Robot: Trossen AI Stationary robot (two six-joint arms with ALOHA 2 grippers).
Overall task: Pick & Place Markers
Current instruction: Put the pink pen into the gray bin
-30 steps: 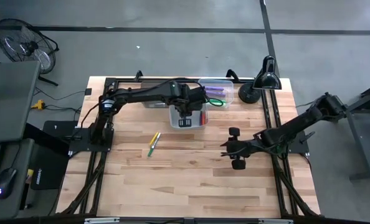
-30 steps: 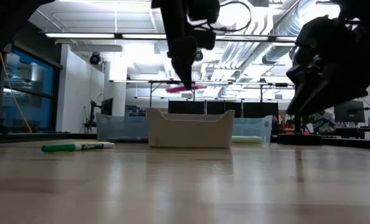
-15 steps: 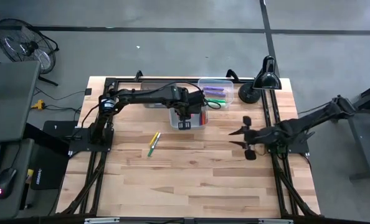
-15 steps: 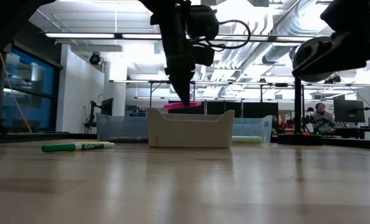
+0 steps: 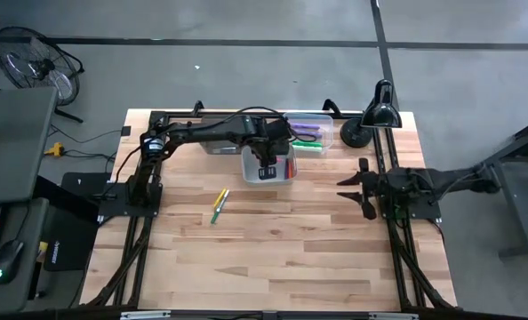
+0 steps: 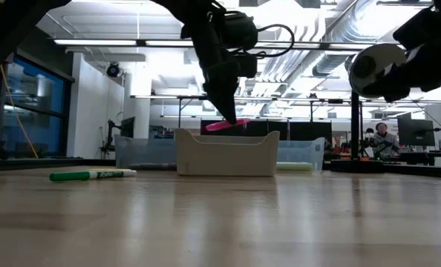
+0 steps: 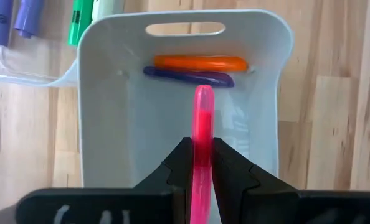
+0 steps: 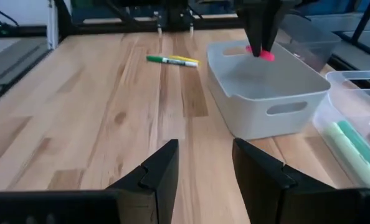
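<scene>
My left gripper (image 5: 266, 169) hangs over the white bin (image 5: 268, 178), shut on a pink marker (image 7: 202, 112) that sits just above the bin's rim (image 6: 226, 124). Inside the bin lie an orange marker (image 7: 200, 63) and a purple marker (image 7: 188, 76). A green marker (image 6: 90, 175) and a yellow marker (image 5: 220, 199) lie side by side on the table, left of the bin. My right gripper (image 5: 357, 187) stands open at the table's right side, holding nothing. My left gripper pinches the pink marker's barrel (image 7: 202, 134) between its two fingers. The fingers come from above, slanting down, and lie across the marker. The marker is clear of the bin and tilted, one end (image 7: 202, 90) sticking out past the fingertips.
A clear bin (image 5: 310, 120) with purple and green markers stands behind the white bin. A black desk lamp (image 5: 375, 111) stands at the far right corner. Bare wood lies between the loose markers and my right gripper.
My left gripper has sunk toward the white bin with the pink marker, which has tipped from level to slanting. My right gripper has drawn back toward the table's right edge and turned, staying open.
</scene>
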